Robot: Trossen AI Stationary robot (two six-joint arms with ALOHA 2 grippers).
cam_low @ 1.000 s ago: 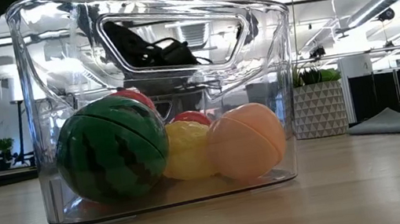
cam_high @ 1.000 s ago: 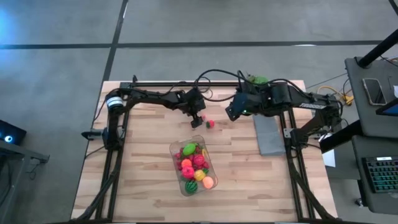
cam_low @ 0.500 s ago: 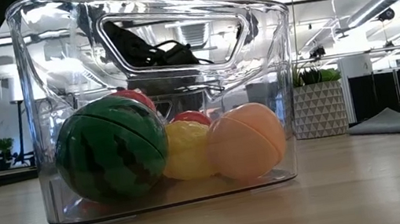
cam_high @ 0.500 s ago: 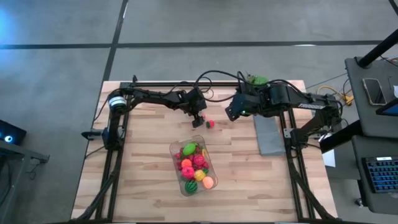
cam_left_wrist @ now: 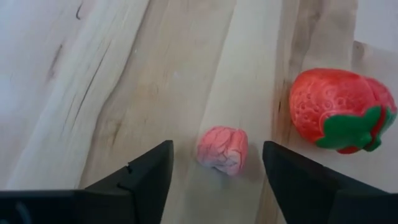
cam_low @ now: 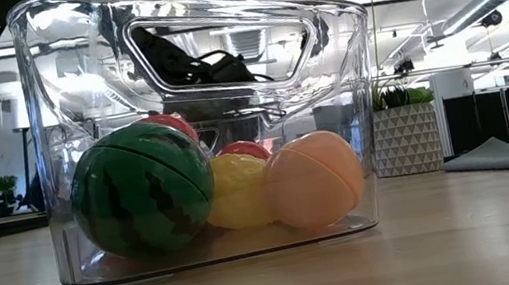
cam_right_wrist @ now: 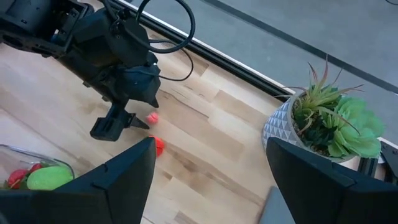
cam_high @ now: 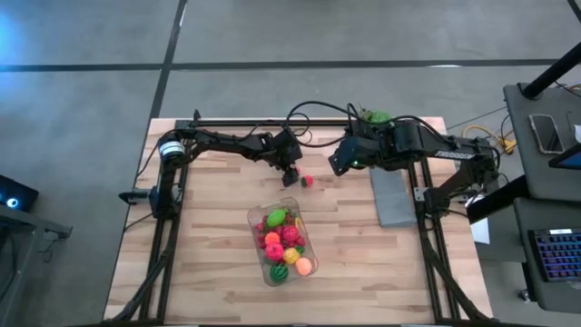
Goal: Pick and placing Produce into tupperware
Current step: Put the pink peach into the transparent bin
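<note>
A small pink knobbly piece of Produce point(cam_left_wrist: 222, 150) lies on the wooden table between the fingers of my left gripper point(cam_left_wrist: 217, 171), which is open and tilted down over it, touching neither side. A red strawberry point(cam_left_wrist: 339, 112) lies just outside one finger; the high view shows this strawberry point(cam_high: 307, 180) beside my left gripper point(cam_high: 290, 173). The clear tupperware point(cam_high: 283, 245) stands nearer the front, with several pieces in it: a watermelon point(cam_low: 142, 190), a yellow one, a peach one. My right gripper point(cam_right_wrist: 208, 186) hangs open above the table, farther right, holding nothing.
A grey cloth lies on the table's right side. A potted plant point(cam_right_wrist: 323, 130) in a white pot stands at the far right corner. Bare wood lies left of the tupperware and along the front edge point(cam_high: 209, 291).
</note>
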